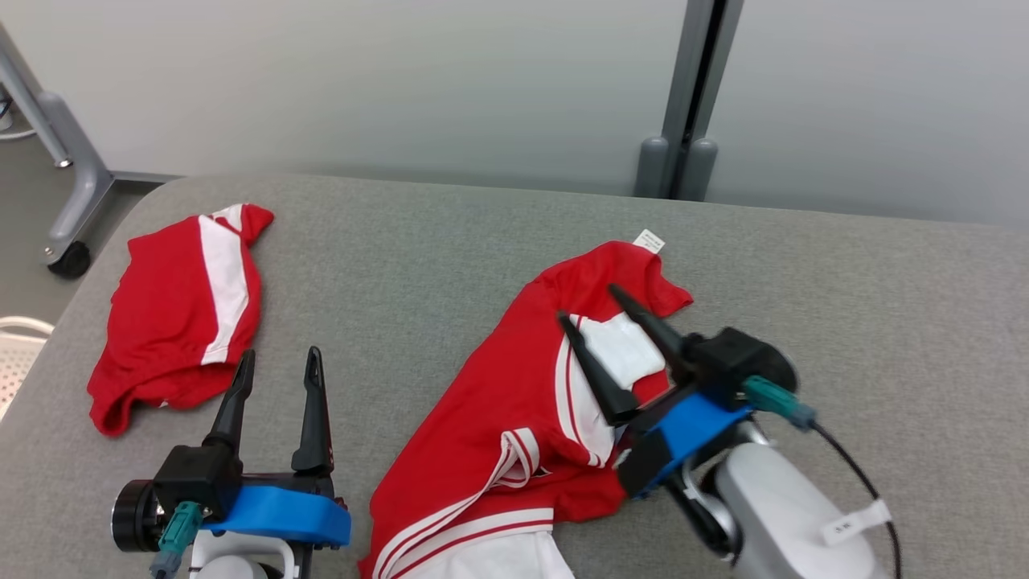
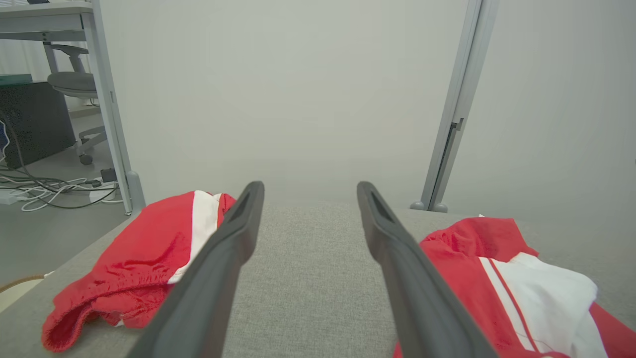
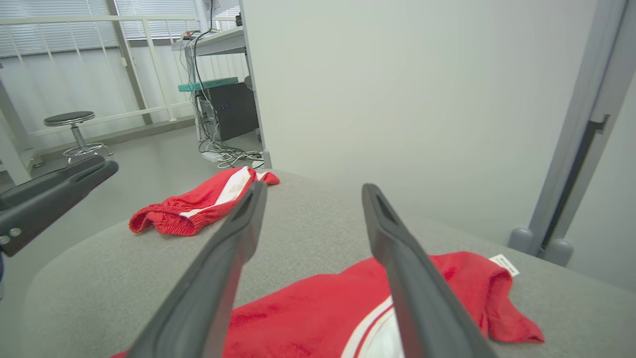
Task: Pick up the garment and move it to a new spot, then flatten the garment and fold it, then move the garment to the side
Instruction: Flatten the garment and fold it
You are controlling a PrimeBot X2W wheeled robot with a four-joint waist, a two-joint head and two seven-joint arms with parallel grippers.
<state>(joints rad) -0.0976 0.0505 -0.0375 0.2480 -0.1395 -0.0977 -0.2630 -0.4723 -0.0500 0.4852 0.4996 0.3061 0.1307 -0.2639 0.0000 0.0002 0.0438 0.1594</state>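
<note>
Red knit cloth with white panels and paired white stripes, the garment (image 1: 498, 434), lay crumpled on the grey, felt-like table top (image 1: 450, 241). It sat right of centre in the head view, its near edge running off the bottom of the picture. A small white sewn-in tag (image 1: 649, 240) projected from the garment's far edge; its print was too small to read. A white paper label (image 1: 856, 523) hung on the right arm's black cable (image 1: 862, 476), its marks likewise illegible.

The right gripper (image 1: 588, 303) stood over the garment's white patch (image 1: 623, 350), its two long, tapered dark fingers spread wide with nothing between them. The tips were well above the cloth, not touching it. The left gripper (image 1: 280, 352), mounted on a blue bracket (image 1: 281, 515), was equally wide apart and empty. It hung above bare table between the garment and a second red piece (image 1: 169, 322), which had a white side stripe and a gathered hem and lay bunched near the table's rounded left corner, well apart from the garment. Behind the table stood a smooth, pale partition (image 1: 402, 80) with a grey post (image 1: 691, 96).
</note>
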